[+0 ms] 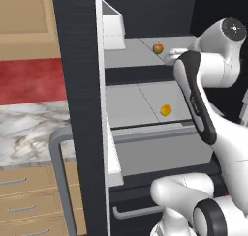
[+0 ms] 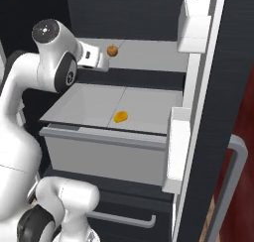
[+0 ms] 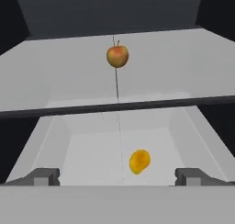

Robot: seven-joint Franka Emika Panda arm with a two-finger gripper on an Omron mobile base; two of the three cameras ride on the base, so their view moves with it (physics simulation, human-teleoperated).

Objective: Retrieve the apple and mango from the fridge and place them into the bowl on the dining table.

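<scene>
Left base view: tan wooden cabinets and a red wall strip at far left, with a marble counter and drawers below. The open fridge door stands edge-on, its grey bar handle at lower left. Inside the fridge, the apple sits on the upper grey shelf; the mango lies on the lower shelf.

Right base view: the gripper hangs at upper-shelf height, just left of the apple, not touching. White door bins show at right.

Hand view: the fingertips stand wide apart, holding nothing. The apple sits ahead at centre, the mango below it and nearer.
</scene>
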